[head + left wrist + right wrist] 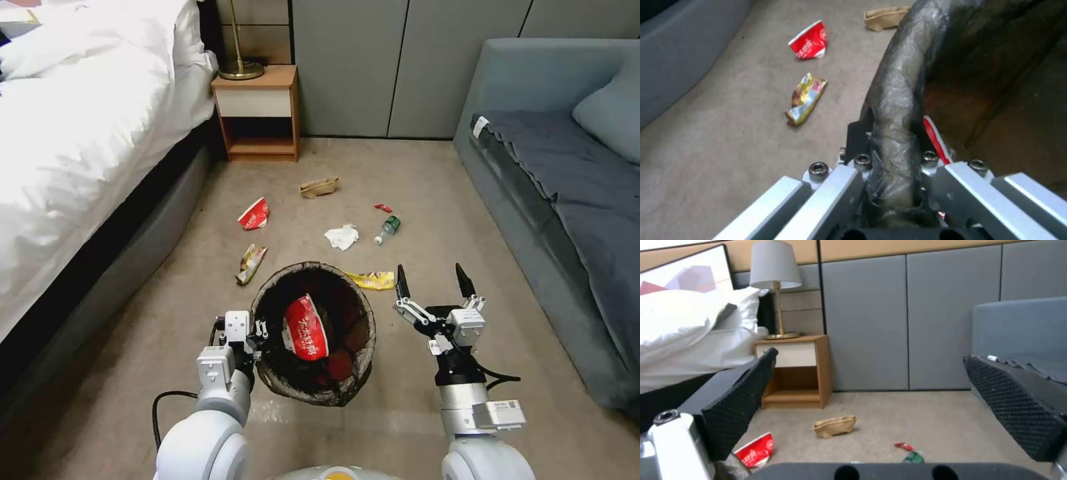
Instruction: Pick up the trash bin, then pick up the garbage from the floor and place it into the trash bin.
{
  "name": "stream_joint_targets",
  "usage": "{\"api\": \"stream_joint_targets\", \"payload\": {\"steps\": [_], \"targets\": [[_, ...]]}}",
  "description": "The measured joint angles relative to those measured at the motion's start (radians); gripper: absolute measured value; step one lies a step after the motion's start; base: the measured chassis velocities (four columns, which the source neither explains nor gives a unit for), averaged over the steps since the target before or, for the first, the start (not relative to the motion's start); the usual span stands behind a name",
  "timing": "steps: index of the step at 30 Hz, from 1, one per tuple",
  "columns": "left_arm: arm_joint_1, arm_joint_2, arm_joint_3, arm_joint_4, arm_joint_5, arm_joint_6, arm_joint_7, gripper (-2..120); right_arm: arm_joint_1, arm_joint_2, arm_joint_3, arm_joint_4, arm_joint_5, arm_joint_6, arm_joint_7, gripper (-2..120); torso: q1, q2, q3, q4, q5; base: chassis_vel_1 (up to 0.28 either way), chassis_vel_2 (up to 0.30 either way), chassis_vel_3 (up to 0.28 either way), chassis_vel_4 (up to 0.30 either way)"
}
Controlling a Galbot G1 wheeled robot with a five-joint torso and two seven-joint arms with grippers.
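Gripping the trash bin rim, the left tool holds the bin with one red cup inside; the right tool gapes empty, floor litter remaining

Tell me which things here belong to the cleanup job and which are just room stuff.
Job: trash bin held by left gripper; open right gripper; red cup, tissue, green bottle, yellow wrapper, tan paper.
Not job: bed, nightstand, lamp, sofa.

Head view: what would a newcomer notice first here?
The left gripper holds the trash bin by its rim above the carpet, with a crushed red cup inside. Garbage lies scattered on the floor beyond, such as a white tissue. The right gripper hovers open beside the bin.
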Motion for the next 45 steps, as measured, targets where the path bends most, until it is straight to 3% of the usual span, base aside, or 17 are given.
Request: {"api": "stream_joint_targets", "payload": {"steps": [21, 32, 45], "targets": [[0.003, 0.000, -0.005, -0.002, 0.006, -0.001, -0.001, 0, 0.002, 0.003, 0.000, -0.007, -0.002, 0.022, -0.014, 100, 0.000, 0.000, 0.000, 0.0001, 0.0000, -0.154, 0.159, 0.159, -0.161], [0.000, 0.001, -0.006, -0.002, 0.004, -0.001, -0.001, 0, 0.020, -0.003, 0.006, -0.015, 0.001, 0.051, -0.030, 100, 0.000, 0.000, 0.000, 0.0001, 0.0000, -0.014, 0.019, 0.019, -0.012], [-0.003, 0.010, -0.028, -0.016, -0.010, 0.000, -0.002, 0, 0.159, -0.083, 0.032, -0.089, 0.020, 0.002, -0.031, 100, 0.000, 0.000, 0.000, 0.0001, 0.0001, 0.000, 0.000, 0.000, 0.000]]}}
